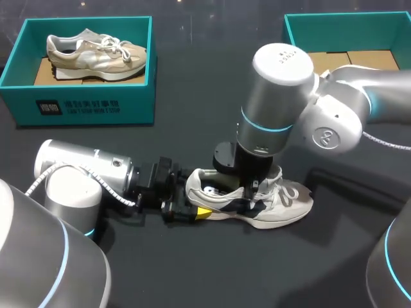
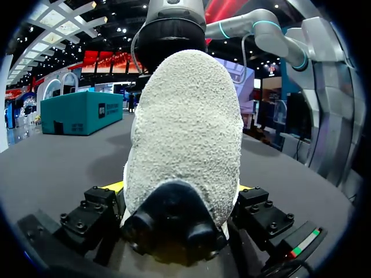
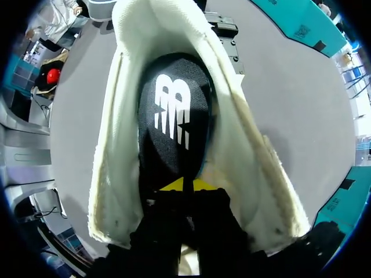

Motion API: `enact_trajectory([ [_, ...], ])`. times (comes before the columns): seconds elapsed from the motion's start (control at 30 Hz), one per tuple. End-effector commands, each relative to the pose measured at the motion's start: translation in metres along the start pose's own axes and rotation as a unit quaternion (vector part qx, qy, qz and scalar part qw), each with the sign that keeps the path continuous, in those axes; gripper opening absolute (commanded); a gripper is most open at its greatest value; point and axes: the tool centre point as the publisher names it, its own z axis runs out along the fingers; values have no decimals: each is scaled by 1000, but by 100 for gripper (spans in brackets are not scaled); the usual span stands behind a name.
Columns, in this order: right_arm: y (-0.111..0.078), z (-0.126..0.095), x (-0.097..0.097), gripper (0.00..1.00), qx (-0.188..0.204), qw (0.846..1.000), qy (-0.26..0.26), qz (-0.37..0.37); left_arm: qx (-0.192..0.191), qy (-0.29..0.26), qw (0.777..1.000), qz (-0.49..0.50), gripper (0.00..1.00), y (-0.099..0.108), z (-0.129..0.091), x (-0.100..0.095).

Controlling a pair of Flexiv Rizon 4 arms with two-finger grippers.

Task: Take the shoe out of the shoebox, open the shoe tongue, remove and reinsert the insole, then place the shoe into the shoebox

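The left arm (image 1: pixel 83 168) lies low across the near tabletop (image 1: pixel 212 269), the left pincer (image 2: pixel 177 194) clenched on the heel of a pale shoe (image 1: pixel 282 202) at mid-table. The right arm (image 1: pixel 276 96) drops steeply from the right, the right pincer (image 3: pixel 185 185) pinched together inside the shoe, tips on the black insole (image 3: pixel 171 110). At far left, a teal shoebox (image 1: pixel 83 106) holds a second shoe (image 1: pixel 96 54).

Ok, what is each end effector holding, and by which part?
Left end effector grips the shoe by its heel. Right end effector is shut over the insole; hold unclear.
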Motion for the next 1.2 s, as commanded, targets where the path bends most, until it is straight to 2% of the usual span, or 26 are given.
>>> enact_trajectory([
  [0.03, -8, 8, 15, 0, -7, 1000, -13, -2, -1, -1, 1000, 0, 0, 3, -1, -4],
  [0.17, -9, -4, 12, 0, -20, 999, -29, -8, -1, -1, 1000, 0, 0, 3, -1, -4],
  [0.53, -22, -35, 9, 0, -111, 988, -91, -49, -1, -1, 1000, 0, 0, 3, -1, -4],
  [0.83, -27, -48, 6, 0, -159, 977, -114, -88, -1, -1, 1000, 0, 0, 3, -1, -4],
  [1.2, -20, -71, -2, 0, -170, 968, -133, -132, -1, -1, 1000, 0, 0, 3, -1, -4],
])
